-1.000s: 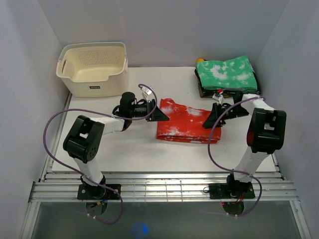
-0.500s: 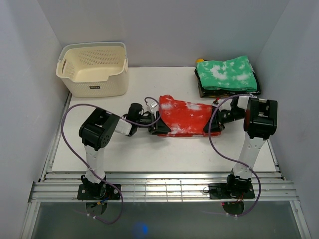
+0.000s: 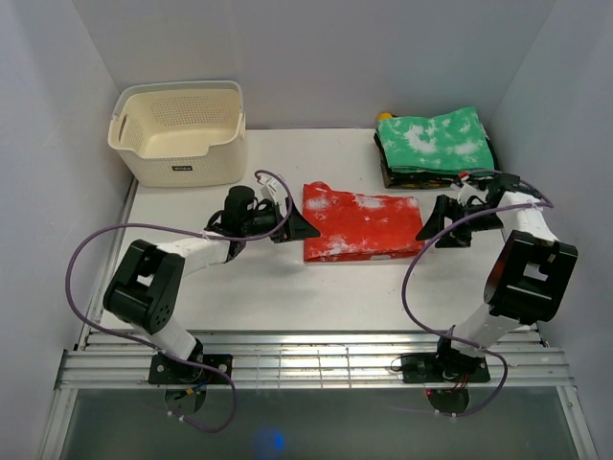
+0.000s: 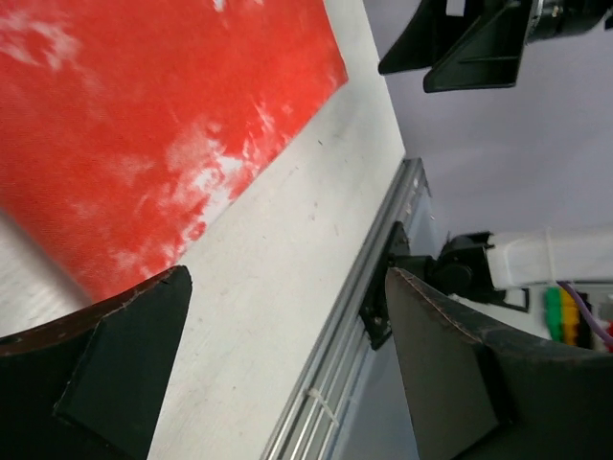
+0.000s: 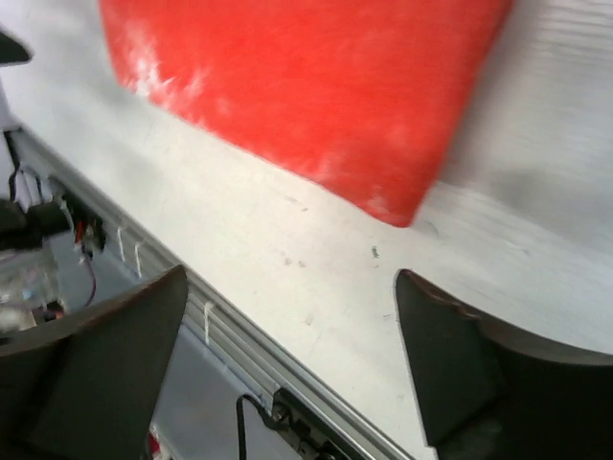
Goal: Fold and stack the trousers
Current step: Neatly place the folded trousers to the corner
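Trousers, red with white blotches, lie folded flat at centre frame on the bench. Left fingers are spread apart and hold nothing; they hover well above the bench, just beside the left edge of the fold. Right fingers are likewise spread and hold nothing, just beside the right edge. Green folded stack sits at upper right, apart from the red pair. Basket stands at upper left.

The only marking I can find is a small dark label on the front wall of the cream basket, upper left of the frame; its lettering is too small to read.
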{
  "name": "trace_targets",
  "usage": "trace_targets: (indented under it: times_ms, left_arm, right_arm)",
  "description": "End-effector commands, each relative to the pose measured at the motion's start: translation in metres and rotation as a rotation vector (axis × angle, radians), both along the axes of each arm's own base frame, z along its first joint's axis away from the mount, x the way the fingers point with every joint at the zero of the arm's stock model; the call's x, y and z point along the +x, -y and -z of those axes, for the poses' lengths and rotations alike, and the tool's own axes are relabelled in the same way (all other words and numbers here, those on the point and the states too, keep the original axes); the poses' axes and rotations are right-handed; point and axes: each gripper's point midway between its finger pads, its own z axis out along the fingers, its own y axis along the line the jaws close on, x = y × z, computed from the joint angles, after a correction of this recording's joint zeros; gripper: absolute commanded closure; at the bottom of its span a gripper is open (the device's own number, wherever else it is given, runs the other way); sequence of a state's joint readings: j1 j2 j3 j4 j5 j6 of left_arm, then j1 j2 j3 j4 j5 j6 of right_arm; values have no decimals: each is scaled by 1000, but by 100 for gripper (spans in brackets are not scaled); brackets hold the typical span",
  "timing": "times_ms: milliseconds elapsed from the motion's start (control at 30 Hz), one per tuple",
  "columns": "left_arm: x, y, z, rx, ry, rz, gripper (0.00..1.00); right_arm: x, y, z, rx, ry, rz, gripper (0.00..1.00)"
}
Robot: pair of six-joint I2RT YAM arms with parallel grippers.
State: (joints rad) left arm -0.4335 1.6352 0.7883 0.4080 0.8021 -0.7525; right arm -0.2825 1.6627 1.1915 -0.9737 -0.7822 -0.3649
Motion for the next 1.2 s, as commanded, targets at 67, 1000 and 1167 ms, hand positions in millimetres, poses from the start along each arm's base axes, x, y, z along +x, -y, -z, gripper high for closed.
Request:
trace_targets:
  times_ms: [67, 1000, 1167]
  left_arm:
    - [16, -29, 23, 204, 21, -149, 4]
    - [36, -18, 118, 253, -289, -173, 2]
    - [35, -19, 110, 250, -258, -160, 2]
  right_arm:
    - [9, 25, 44, -125, -107, 175, 3]
    - [18, 27, 120, -279, -222, 267, 7]
    - [36, 41, 96, -341, -99, 333, 2]
